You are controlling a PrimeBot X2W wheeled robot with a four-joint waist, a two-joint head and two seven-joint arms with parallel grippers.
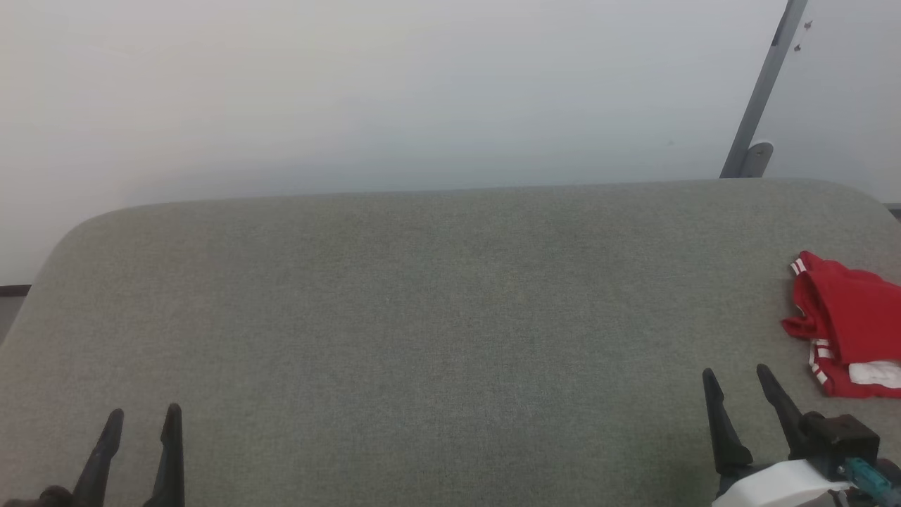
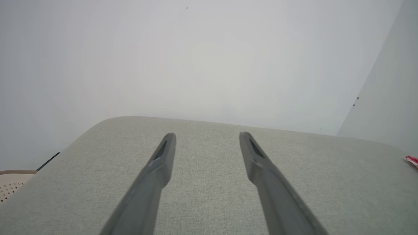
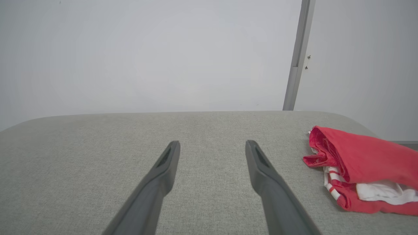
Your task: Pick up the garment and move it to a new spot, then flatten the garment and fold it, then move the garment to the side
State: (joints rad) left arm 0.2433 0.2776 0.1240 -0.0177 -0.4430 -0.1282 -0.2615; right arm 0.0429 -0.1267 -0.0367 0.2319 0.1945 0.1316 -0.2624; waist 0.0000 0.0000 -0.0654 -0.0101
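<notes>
At the desk's [image 1: 422,317] right edge the red jersey [image 1: 848,320] lies loosely folded, fitting either a pile awaiting pickup or one set aside. Along the near edge, the left hand [image 1: 145,410] and right hand [image 1: 735,369] sit released and empty.

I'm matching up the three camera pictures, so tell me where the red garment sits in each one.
Head view: garment at the right edge.
Left wrist view: red sliver, far right edge.
Right wrist view: right side, folded.
Shared landmark: the grey-green table.

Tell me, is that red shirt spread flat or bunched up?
Neither: the shirt lies in a folded bundle, red cloth lapped over white.
</notes>
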